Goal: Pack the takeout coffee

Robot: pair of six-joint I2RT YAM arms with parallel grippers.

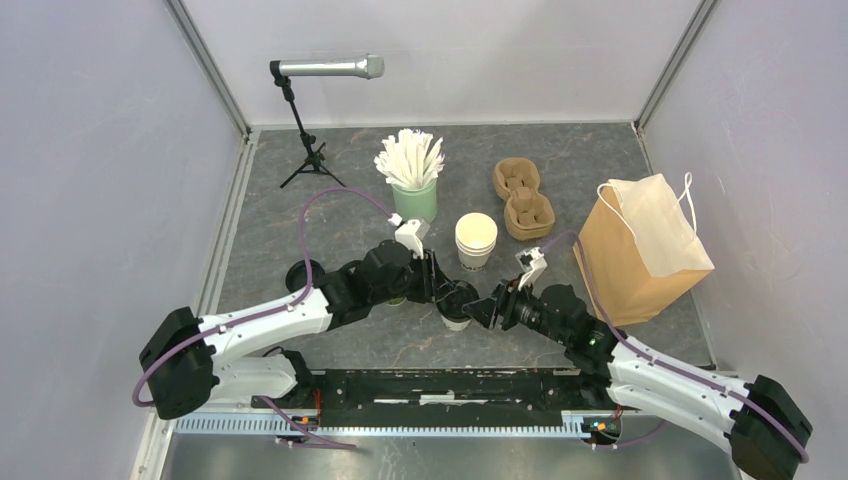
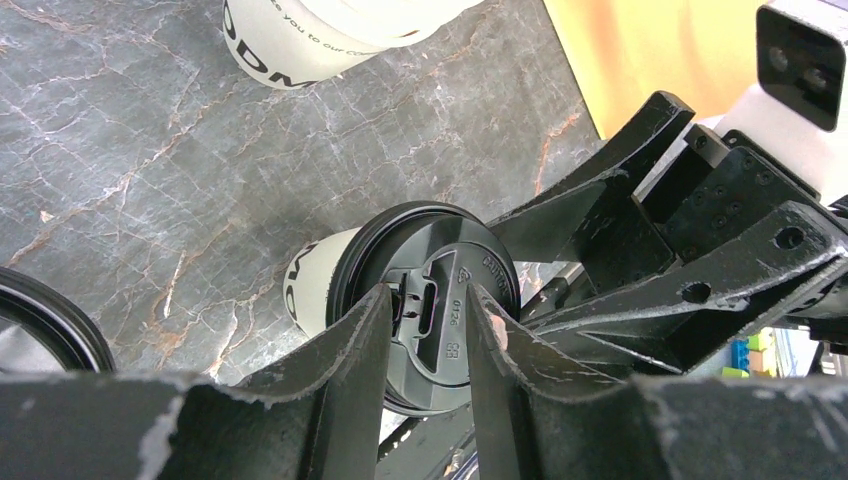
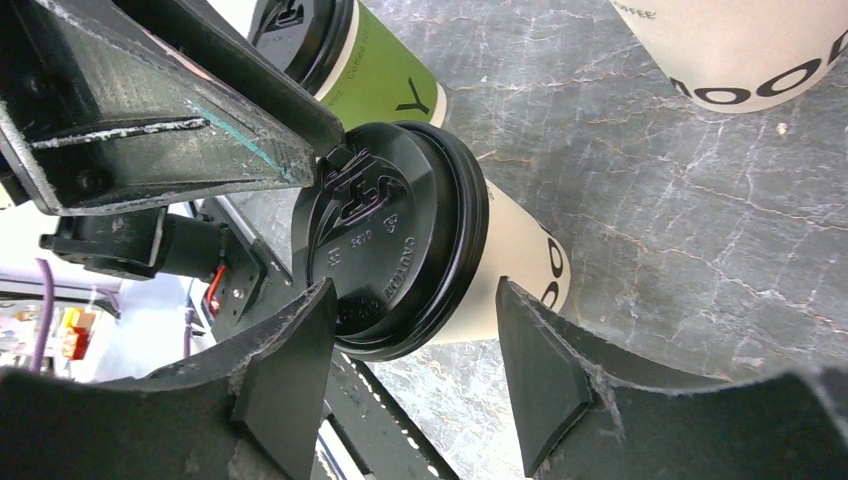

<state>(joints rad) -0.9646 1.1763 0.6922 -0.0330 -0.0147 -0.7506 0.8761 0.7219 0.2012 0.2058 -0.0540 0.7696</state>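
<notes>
A grey table (image 1: 600,160) with a marbled, stone-like surface fills the view from above, and pale walls enclose it. Two black and white robot arms reach in from the near edge and meet at the centre.

At the right stands a tall kraft paper bag (image 1: 640,250) with creased sides and white cord handles. At the back left a silver microphone (image 1: 330,68) lies level on a thin black tripod (image 1: 310,150). A moulded brown pulp cup carrier (image 1: 523,198) lies behind a stack of lidless cream paper cups (image 1: 476,240). A mint-green cup (image 1: 415,200) holds a fan of white sticks (image 1: 408,158). A loose round black lid (image 1: 300,275) lies near the left arm.

The white paper coffee cup (image 3: 510,260) has dark print and a glossy, ridged black plastic lid (image 3: 390,240). It sits at the centre of the table, between the two grippers. Just beside it is the olive-green cup (image 3: 385,80), also lidded in black, mostly hidden under the left arm from above.

The left gripper (image 2: 428,300) has its scuffed black wedge fingers partly apart, tips over the face of the white cup's lid. Whether they pinch it cannot be told. The right gripper (image 3: 412,290) stands spread on either side of the white cup just below the lid, with a gap showing at one finger.
</notes>
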